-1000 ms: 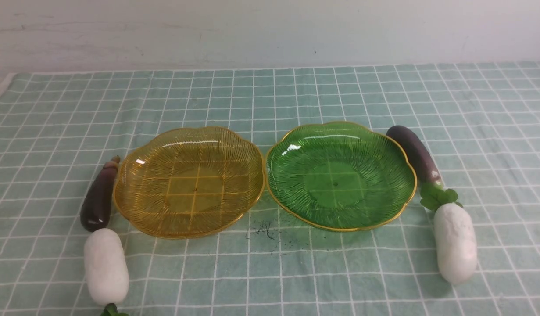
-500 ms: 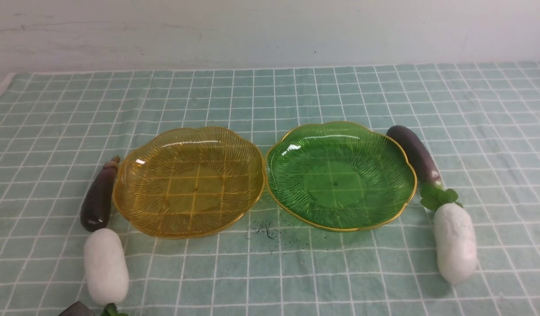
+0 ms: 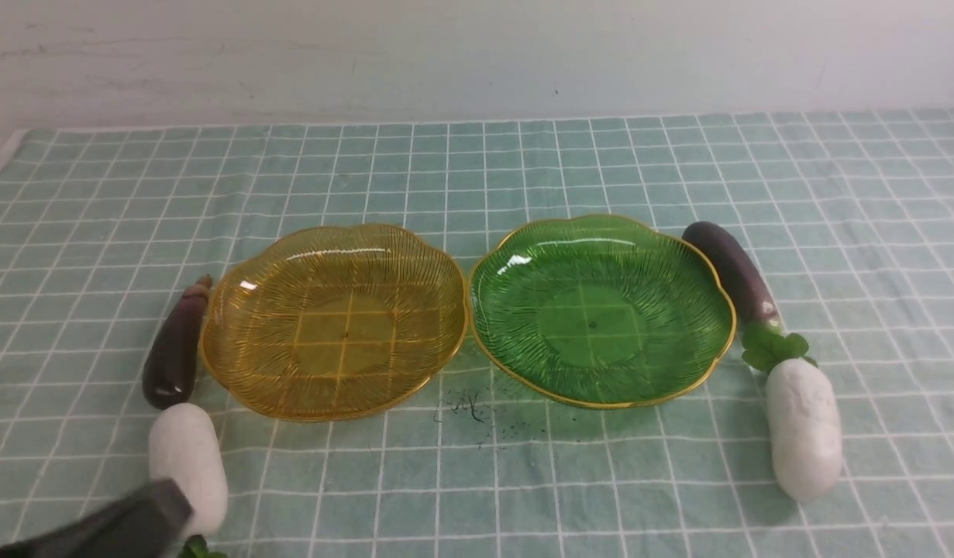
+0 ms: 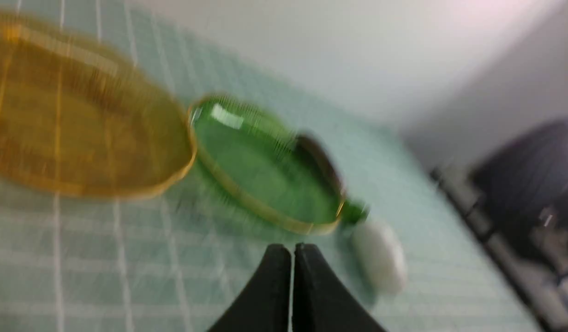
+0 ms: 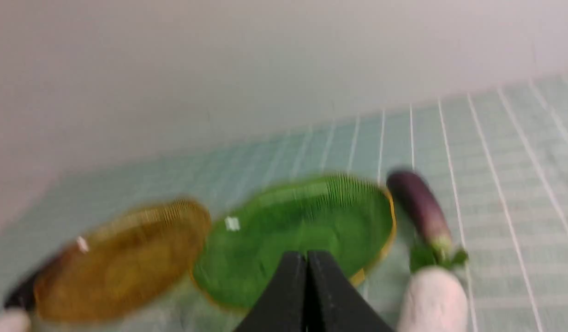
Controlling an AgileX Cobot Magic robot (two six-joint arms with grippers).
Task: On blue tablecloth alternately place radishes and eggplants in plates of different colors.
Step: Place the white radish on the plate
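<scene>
On the blue tablecloth [image 3: 477,170] an amber plate [image 3: 333,319] and a green plate [image 3: 600,308] stand side by side, both empty. A purple eggplant [image 3: 174,345] and a white radish [image 3: 188,465] lie left of the amber plate. Another eggplant [image 3: 732,271] and radish [image 3: 802,438] lie right of the green plate. My left gripper [image 3: 155,515] enters at the bottom left, well above the table, hiding part of the left radish; in the left wrist view [image 4: 292,251] its jaws are shut and empty. My right gripper [image 5: 307,258] is shut and empty, out of the front view.
A pale wall [image 3: 477,54] rises behind the cloth's far edge. Small dark specks [image 3: 473,407] mark the cloth in front of the two plates. Dark furniture [image 4: 533,184] shows blurred beyond the table in the left wrist view.
My left gripper has come up into the front view at the bottom left, moving forward toward the left radish. The vegetables and plates have not moved.
</scene>
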